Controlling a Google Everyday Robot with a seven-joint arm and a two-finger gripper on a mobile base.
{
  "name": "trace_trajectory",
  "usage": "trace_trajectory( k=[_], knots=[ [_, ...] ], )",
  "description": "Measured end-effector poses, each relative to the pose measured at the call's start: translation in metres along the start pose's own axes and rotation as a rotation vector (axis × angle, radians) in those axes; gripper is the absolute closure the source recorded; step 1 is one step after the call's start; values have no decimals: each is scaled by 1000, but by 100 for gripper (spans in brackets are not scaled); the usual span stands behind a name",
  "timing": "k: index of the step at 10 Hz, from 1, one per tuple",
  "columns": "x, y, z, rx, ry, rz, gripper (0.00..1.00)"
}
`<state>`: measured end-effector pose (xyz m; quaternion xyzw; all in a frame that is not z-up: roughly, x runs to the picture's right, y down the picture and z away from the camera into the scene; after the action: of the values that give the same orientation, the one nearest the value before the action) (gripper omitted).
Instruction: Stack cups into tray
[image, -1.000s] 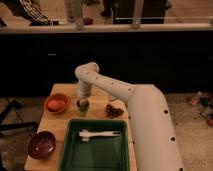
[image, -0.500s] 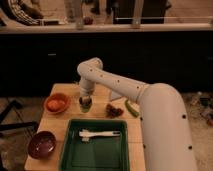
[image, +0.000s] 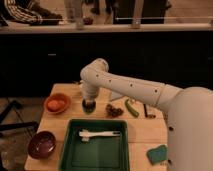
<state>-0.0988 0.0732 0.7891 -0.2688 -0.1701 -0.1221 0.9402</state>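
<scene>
My gripper (image: 89, 101) hangs from the white arm over the wooden table, just behind the tray's far rim. It is shut on a small dark olive-green cup (image: 89, 106), which it holds from above, well above the table top. The deep-green rectangular tray (image: 100, 154) lies at the table's front, directly in front of the cup. A white utensil (image: 100, 134) lies inside the tray near its far side. No other cup shows.
An orange bowl (image: 56, 103) stands left of the gripper. A maroon bowl (image: 41, 144) sits at the front left beside the tray. A brown clump (image: 114, 110) and a green item (image: 132, 108) lie right of the cup. A teal object (image: 159, 154) lies front right.
The gripper and the cup under it have shifted slightly right and toward the tray. The arm's elbow has swung closer to the camera.
</scene>
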Motion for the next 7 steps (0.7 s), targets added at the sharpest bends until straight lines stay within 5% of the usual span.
trace_trajectory(
  k=[7],
  knots=[
    [-13, 60, -9, -3, 35, 104, 100]
  ],
)
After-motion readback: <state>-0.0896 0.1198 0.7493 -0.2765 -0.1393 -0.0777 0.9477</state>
